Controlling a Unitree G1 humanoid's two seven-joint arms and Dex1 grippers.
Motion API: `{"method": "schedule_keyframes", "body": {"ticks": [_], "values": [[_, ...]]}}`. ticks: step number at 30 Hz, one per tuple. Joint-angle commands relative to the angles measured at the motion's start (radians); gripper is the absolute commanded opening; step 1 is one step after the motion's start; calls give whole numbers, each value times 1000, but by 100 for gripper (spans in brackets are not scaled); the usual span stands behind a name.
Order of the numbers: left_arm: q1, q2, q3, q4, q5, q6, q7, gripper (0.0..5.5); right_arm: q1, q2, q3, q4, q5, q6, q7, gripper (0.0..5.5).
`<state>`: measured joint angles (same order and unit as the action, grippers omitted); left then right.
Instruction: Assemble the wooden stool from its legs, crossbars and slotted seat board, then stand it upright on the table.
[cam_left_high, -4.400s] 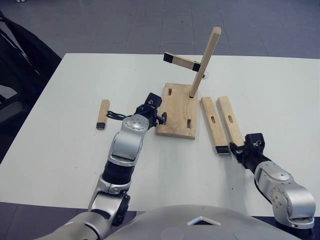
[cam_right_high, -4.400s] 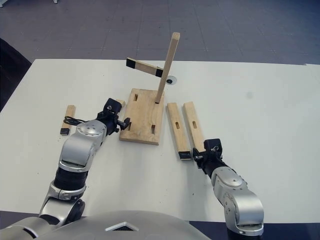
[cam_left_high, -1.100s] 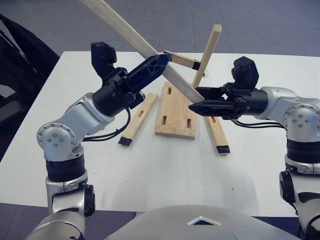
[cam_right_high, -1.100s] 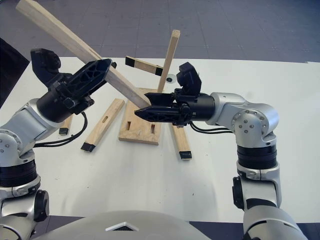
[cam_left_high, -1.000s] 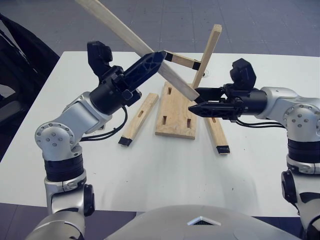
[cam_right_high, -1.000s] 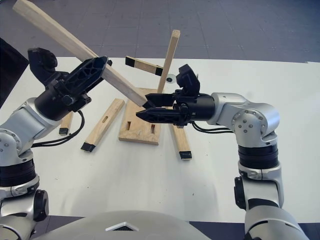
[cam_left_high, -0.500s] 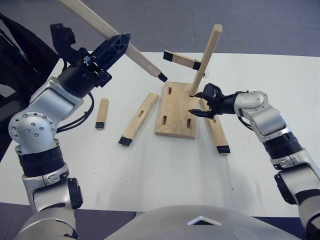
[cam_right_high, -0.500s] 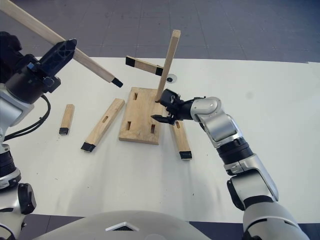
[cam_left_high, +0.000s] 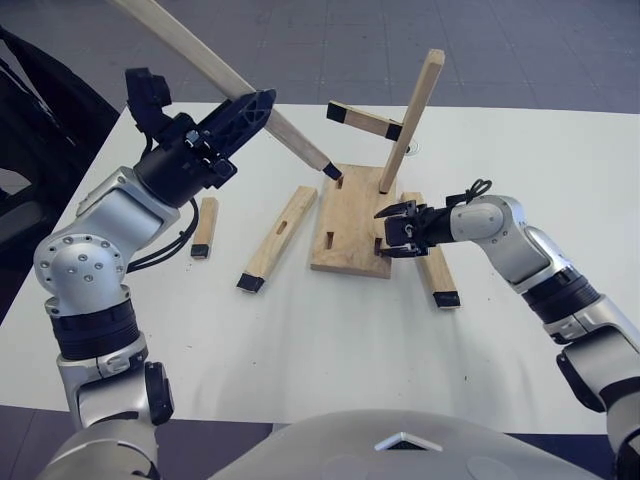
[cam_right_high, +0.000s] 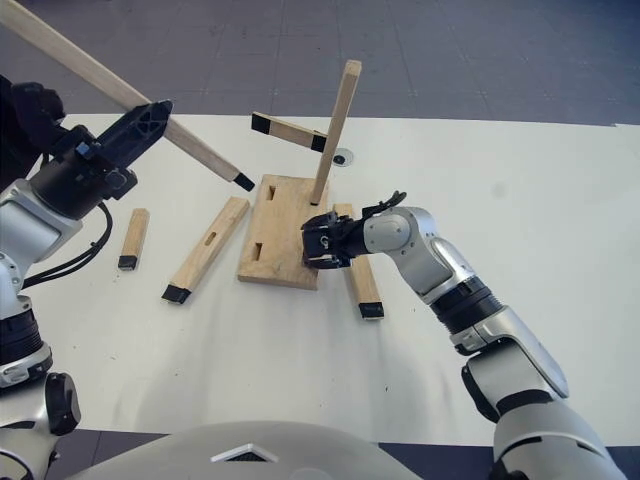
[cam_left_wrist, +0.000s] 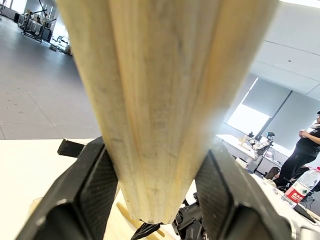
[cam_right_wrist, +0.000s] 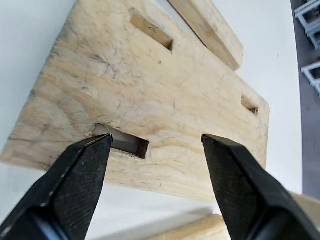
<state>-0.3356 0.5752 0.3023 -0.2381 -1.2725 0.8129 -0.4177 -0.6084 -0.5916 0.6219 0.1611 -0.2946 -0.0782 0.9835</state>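
- Left gripper (cam_left_high: 258, 103) is clamped tight on the held leg (cam_left_high: 295, 142); in the left wrist view the wood fills the gap between both fingers.
- Held leg is up in the air and steeply slanted. Its black-tipped low end is close to the seat board's (cam_left_high: 352, 215) far-left corner, and its top runs up and away to the robot's left.
- Key relation: the far-left slot (cam_left_high: 341, 182) lies just beside that black tip, on the board side. I can't tell if the tip touches wood.
- My guess is the leg's long axis must swing much nearer upright before the tip will drop in. The left arm is the one placed for it.
- Right gripper (cam_left_high: 388, 231) is spread wide with nothing in it, low at the board's near-right corner. Its fingers (cam_right_wrist: 75, 185) sit either side of the near-right slot (cam_right_wrist: 122, 141), probably there to steady the board.
- Seat board lies flat mid-table (cam_left_high: 300, 350).
- Standing leg (cam_left_high: 412, 115) is planted in the far-right slot, leaning a bit, with a crossbar (cam_left_high: 362, 120) sticking out leftward.
- Spare leg (cam_left_high: 278, 238) lies flat left of the board, and another leg (cam_left_high: 432, 265) lies flat right of it, just beside the right gripper.
- Short crossbar (cam_left_high: 205, 225) lies farther left.
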Motion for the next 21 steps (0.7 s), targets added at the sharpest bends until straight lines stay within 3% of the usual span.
{"method": "schedule_keyframes", "body": {"ticks": [1,9,13,17,21], "values": [[4,22,-34,-12,69,15,-24,211,16,-71,78,-4,-105,-127,86,330],[43,6,-170,-48,234,2,-111,211,70,-310,79,-6,-170,-669,58,330],[72,-23,-243,-43,324,-41,-163,211,24,-392,53,174,-354,-1037,-126,330],[75,-48,-309,6,486,-187,-232,211,-42,-371,24,319,-546,-1174,-328,330],[43,-142,-306,106,593,-415,-306,211,-73,-281,-39,335,-426,-1145,-414,330]]}}
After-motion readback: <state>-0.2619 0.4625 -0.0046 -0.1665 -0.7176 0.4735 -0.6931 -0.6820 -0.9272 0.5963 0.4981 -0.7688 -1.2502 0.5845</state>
